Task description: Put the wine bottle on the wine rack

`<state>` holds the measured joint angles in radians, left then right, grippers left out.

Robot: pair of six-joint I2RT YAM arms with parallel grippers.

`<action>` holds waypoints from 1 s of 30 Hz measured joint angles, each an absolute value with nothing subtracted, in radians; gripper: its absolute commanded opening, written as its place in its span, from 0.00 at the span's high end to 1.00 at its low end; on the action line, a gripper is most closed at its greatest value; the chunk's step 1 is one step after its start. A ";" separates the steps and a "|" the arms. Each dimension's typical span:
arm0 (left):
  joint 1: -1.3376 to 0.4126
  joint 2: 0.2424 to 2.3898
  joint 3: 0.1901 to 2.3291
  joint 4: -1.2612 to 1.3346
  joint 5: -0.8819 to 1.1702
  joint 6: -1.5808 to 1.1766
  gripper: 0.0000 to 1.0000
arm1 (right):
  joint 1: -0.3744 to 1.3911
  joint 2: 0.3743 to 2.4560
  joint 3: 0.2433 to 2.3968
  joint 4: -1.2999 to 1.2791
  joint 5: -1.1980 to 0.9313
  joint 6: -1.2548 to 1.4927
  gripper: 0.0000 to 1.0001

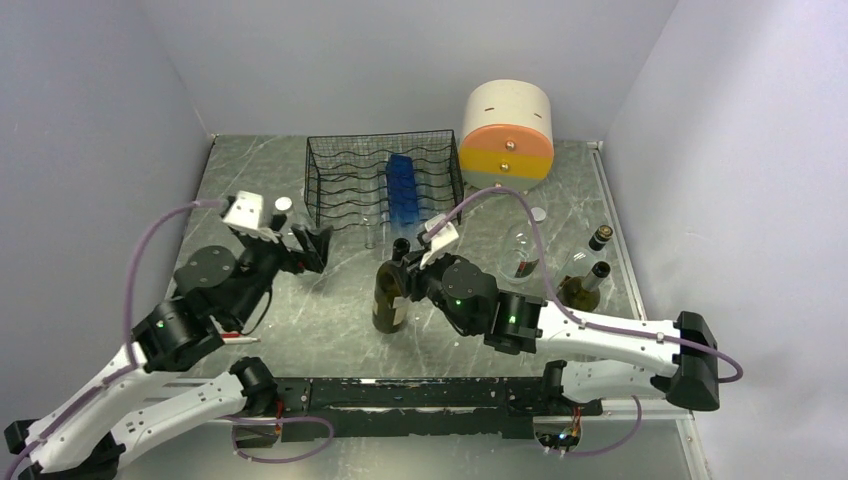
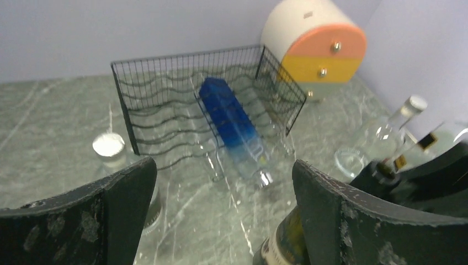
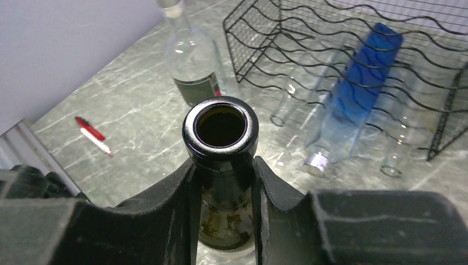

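Wine bottle [image 1: 391, 300] [image 3: 221, 128] of dark green glass is upright near the middle of the table [image 1: 330, 320]. Its long axis is vertical and its open round mouth points up. The right gripper [image 1: 412, 265] [image 3: 222, 171] is clamped on its neck just below the lip, with 1 black finger on each side. Whether the base touches the table is unclear.

Beyond it lies the wine rack [image 1: 350, 180] [image 2: 160, 105] [image 3: 331, 33], a black wire box with wavy tiers. A blue bottle [image 1: 402, 190] [image 2: 229, 118] [image 3: 359, 77] lies in it. That bottle's clear neck juts out of the near side toward the held bottle. At least 2 clear glass bottles [image 3: 287, 99] lie alongside it, their necks also pointing out.

The left gripper [image 1: 305, 248] [image 2: 223, 168] hovers to the left, spread wide and holding nothing. Just beside it stands a clear capped bottle [image 1: 283, 210] [image 2: 113, 152] [image 3: 190, 61].

A round drawer unit [image 1: 507, 130] [image 2: 317, 47] in cream, orange and yellow sits right of the rack. More bottles [image 1: 590, 275] stand at the table's right edge. A red and white pen [image 3: 94, 135] lies on the grey marbled surface.
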<state>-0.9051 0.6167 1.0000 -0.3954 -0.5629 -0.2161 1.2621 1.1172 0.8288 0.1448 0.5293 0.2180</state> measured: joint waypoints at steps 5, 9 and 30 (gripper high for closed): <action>-0.905 0.601 0.826 -0.348 -0.463 -0.226 0.03 | 1.261 1.095 0.852 0.050 0.596 0.253 1.00; -0.905 0.603 0.698 -0.263 -0.329 -0.225 0.03 | 1.261 1.080 0.877 -0.012 0.607 0.270 1.00; -0.905 0.812 0.463 0.242 0.181 -0.151 0.03 | 1.261 1.025 1.071 -0.148 0.674 0.331 1.00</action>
